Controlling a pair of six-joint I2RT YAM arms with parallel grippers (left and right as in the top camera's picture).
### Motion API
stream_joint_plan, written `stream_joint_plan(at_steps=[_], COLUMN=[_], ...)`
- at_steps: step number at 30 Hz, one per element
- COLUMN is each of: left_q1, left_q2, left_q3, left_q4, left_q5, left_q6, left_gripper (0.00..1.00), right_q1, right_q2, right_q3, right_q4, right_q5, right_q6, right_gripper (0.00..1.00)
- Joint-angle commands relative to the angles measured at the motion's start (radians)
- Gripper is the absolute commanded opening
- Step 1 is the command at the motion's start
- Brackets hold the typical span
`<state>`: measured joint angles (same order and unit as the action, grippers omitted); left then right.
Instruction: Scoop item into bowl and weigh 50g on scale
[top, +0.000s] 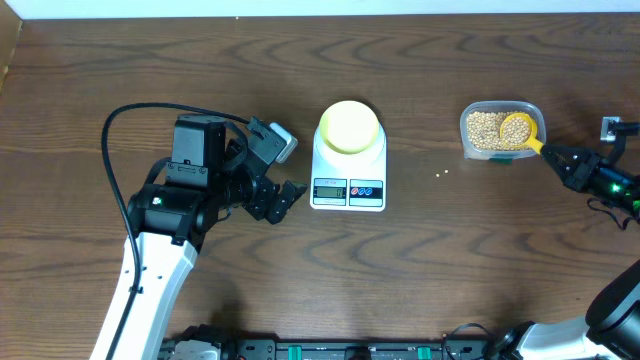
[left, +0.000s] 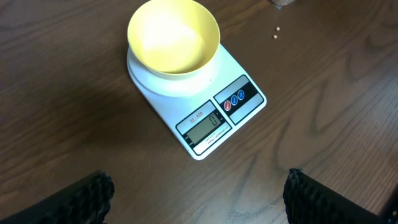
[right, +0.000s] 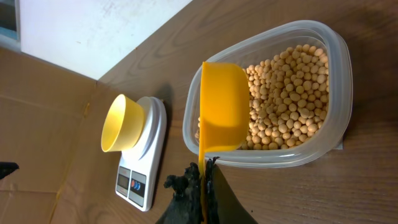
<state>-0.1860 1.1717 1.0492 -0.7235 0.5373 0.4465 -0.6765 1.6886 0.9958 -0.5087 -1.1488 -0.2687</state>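
From my end: on the wood table (top: 500, 280) the white scale (top: 348, 190) sits mid-table reading 0. The left gripper (left: 199, 199) is spread wide just left of it, holding nothing. The clear tub (top: 502, 104) is off to the right. The pale yellow bowl (top: 349, 126) sits empty on the scale. The right gripper (right: 202, 177) is clamped on the handle of the yellow scoop (right: 222, 106), whose cup is over the beans (right: 289, 93) in the tub. A couple of stray beans (left: 277, 31) lie between tub and scale

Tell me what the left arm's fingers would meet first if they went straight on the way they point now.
Probably the scale, at its display end, with the bowl behind it. The open left fingers look tilted downward, so the table could come first; depth is unclear.
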Motion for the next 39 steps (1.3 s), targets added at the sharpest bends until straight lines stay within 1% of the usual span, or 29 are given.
stream_joint_plan(at_steps=[1, 16, 21, 39], left_q1=[-0.003, -0.003, -0.003, -0.003], left_q2=[0.004, 0.004, 0.004, 0.004], left_q3=[-0.005, -0.005, -0.005, -0.005], left_q4=[0.003, 0.003, 0.003, 0.003], left_q5=[0.012, 0.012, 0.012, 0.012], left_q6=[0.013, 0.013, 0.013, 0.013], left_gripper=[0.89, 0.89, 0.89, 0.89], right_q1=[-0.002, -0.003, -0.003, -0.005], right_q2=[0.006, 0.006, 0.006, 0.006], right_q3=[0.002, 0.002, 0.002, 0.002], right_q4=[0.000, -0.004, -0.003, -0.004], right_q5=[-0.035, -0.043, -0.105, -0.129], right_q6=[-0.002, 0.005, 0.006, 0.006], right_gripper=[0.01, 0.01, 0.01, 0.01])
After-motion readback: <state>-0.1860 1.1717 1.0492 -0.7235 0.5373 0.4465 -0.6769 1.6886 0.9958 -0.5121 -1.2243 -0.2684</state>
